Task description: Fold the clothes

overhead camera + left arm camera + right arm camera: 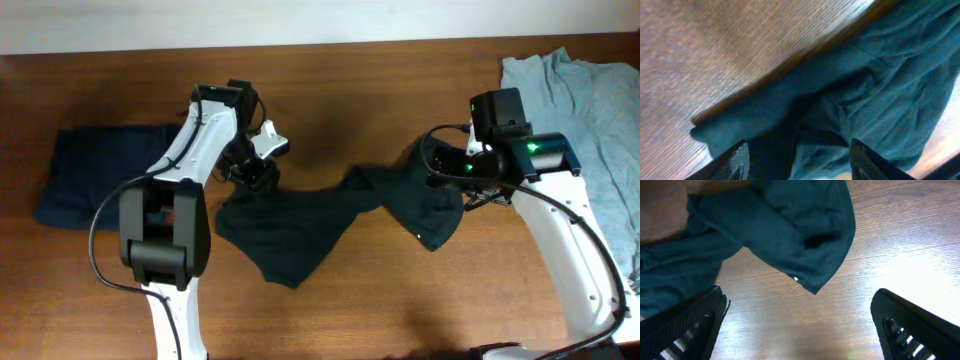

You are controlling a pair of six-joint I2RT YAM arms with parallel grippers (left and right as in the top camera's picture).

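Observation:
The black, slightly greenish T-shirt (300, 225) lies crumpled across the middle of the wooden table. A small white logo (418, 236) shows near its right end. My left gripper (258, 168) is at the shirt's upper left edge. In the left wrist view its fingers (797, 150) are partly open with the dark fabric (865, 95) lying between and beyond them. My right gripper (447, 165) hovers over the shirt's right end. In the right wrist view it (800, 300) is open over bare wood, with the shirt (790, 225) and its logo (796, 278) just ahead.
A folded dark blue garment (90, 175) lies at the far left of the table. A light grey-blue garment (590, 110) is heaped at the right edge. The wooden table (400, 310) shows bare along the front.

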